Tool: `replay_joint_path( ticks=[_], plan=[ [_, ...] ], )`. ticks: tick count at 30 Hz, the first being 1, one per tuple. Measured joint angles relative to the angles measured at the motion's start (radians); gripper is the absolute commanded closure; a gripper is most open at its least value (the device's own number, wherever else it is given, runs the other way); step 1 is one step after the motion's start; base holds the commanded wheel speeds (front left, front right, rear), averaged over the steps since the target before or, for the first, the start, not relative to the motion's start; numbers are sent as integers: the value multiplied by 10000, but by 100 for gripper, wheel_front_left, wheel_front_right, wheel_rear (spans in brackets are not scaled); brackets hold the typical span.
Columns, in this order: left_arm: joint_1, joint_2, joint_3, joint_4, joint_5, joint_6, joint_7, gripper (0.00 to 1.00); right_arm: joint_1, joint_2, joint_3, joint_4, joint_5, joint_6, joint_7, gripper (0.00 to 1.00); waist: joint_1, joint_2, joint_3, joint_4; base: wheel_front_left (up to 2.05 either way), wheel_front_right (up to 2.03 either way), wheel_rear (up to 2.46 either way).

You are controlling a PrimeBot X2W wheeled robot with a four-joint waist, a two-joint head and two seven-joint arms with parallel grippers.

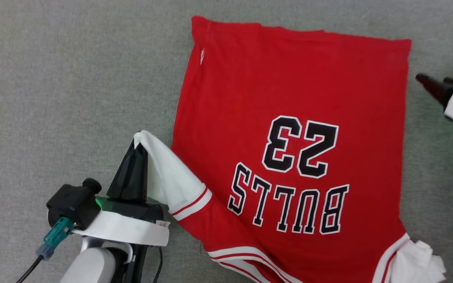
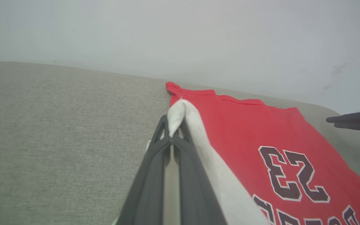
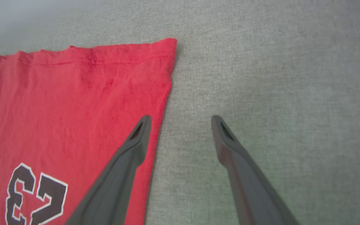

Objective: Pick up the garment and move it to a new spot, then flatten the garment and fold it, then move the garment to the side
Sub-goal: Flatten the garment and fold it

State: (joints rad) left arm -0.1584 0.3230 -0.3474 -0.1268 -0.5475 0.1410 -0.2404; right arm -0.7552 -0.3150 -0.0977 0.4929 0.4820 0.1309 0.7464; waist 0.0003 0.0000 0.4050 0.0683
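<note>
Left gripper (image 2: 173, 125) is clamped shut on the white sleeve (image 1: 169, 173) of the garment (image 1: 289, 98). A fold of the cloth pokes up past the closed tips and drapes down the gripper's right side, lifted off the grey fabric surface (image 1: 53, 78). To the right of this gripper the red body of the garment lies spread flat, chest side up. Its hem is at the far end, beyond the tips, and its striped collar trim is back toward the robot. The black-and-white lettering and the number 23 read upside down from the head view.

Right gripper (image 3: 181, 120) stands wide, with nothing between its fingers. It sits at the garment's right side edge, well apart from the left gripper across the width of the shirt. In its own wrist view the left finger (image 3: 127, 162) overlaps the red edge and the right finger (image 3: 239, 162) is over bare surface; whether either touches down I cannot tell. The hem corner lies ahead of its tips and to their left. The other sleeve (image 1: 419, 263) is bunched in a crumpled heap behind this gripper, nearer the robot.
</note>
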Motion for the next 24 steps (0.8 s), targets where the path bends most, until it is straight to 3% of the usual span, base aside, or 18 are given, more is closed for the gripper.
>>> replay_joint_path(
  ticks=[6, 13, 14, 15, 16, 24],
  plan=[
    [-529, -213, -128, -79, 163, -205, -94, 100, -1667, 123, -111, 911, -527, 0, 746, 0, 0, 0, 812, 361, 0, 0, 0],
    [-893, -393, -326, 52, 272, -420, -111, 100, -2534, 94, -244, 1894, -1009, 0, 1057, 0, -1, 0, 1336, 798, 0, 0, 0],
    [-910, -395, -332, 79, 286, -435, -130, 100, -2610, 86, -274, 2017, -1037, 2, 1172, 25, -2, 0, 1370, 837, 0, 0, 0],
    [-937, -414, -337, 102, 288, -441, -138, 100, -2689, 90, -347, 2157, -1037, 2, 1277, 67, -2, 0, 1395, 865, 0, 0, 0],
    [-951, -431, -336, 127, 301, -443, -138, 100, -2745, 86, -362, 2238, -1058, 0, 1358, 100, -2, 0, 1407, 886, 0, 0, 0],
    [-929, -495, -326, 493, 324, -502, -180, 100, -2648, -12, 288, 2286, -1191, -2, 1139, 100, -1, 0, 1054, 907, 0, 0, 0]
  ],
)
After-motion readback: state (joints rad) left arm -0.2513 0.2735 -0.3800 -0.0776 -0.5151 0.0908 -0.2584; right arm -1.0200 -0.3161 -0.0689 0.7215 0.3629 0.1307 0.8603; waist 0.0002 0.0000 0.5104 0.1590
